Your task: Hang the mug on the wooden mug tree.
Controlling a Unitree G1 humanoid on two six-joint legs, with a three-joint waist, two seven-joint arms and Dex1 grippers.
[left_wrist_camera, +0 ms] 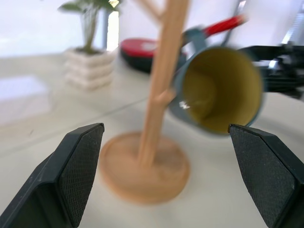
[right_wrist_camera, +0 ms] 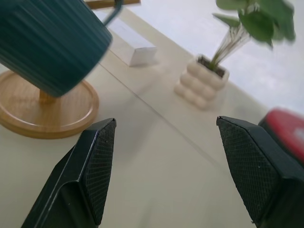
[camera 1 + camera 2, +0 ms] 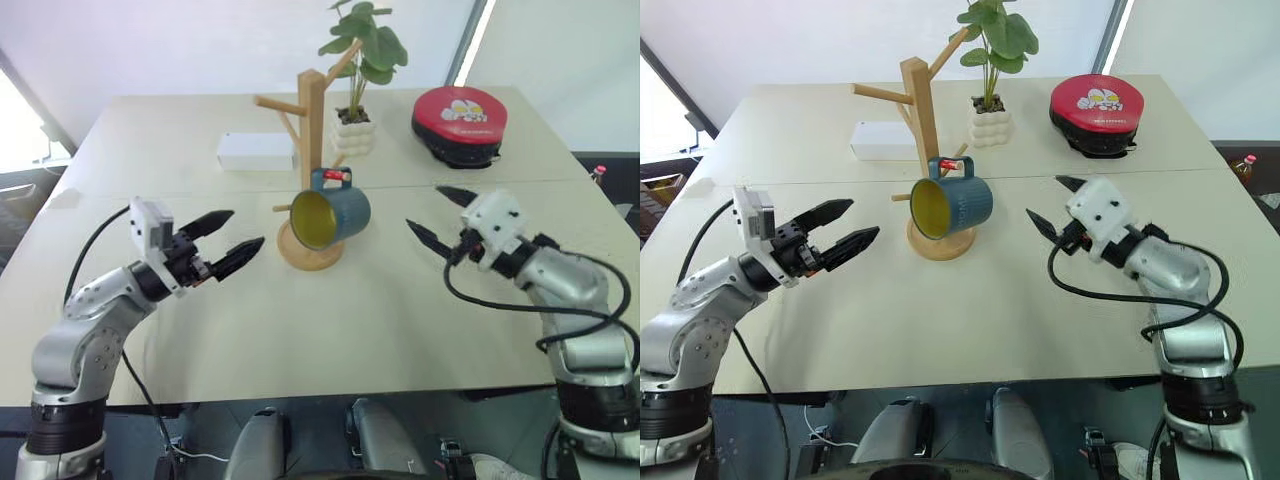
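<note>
Fingers first: both sets were spread wide with nothing between them. The left gripper (image 3: 226, 238) had its two black fingers parted and aimed toward the wooden mug tree (image 3: 312, 150), and the right gripper (image 3: 432, 213) was spread the same way on the tree's other side, pointing back at it. Neither one was touching anything as far as I could see.

The mug (image 3: 331, 213) was hanging on the tree, its loop handle hooked over the red-tipped peg (image 3: 336, 175), low on the post and just above the round disc base (image 3: 309, 254). It hung tilted, the yellow-olive inside facing out toward my left gripper, which gave me a straight look into the mouth from the left wrist camera. From the right wrist camera I got the ribbed teal outside of it over the base.

Everything else I'll place off the tree. Just behind it and a bit to the right sat a leafy green plant (image 3: 364, 40) in a bumpy white pot (image 3: 353, 132). Behind it to the left lay a flat white box (image 3: 256, 151). Further right, well apart from the tree, was a round red and black case (image 3: 459, 122) with a cartoon print on top. All of it sat on the pale table (image 3: 330, 330), which had a seam running across it just behind the tree's base.
</note>
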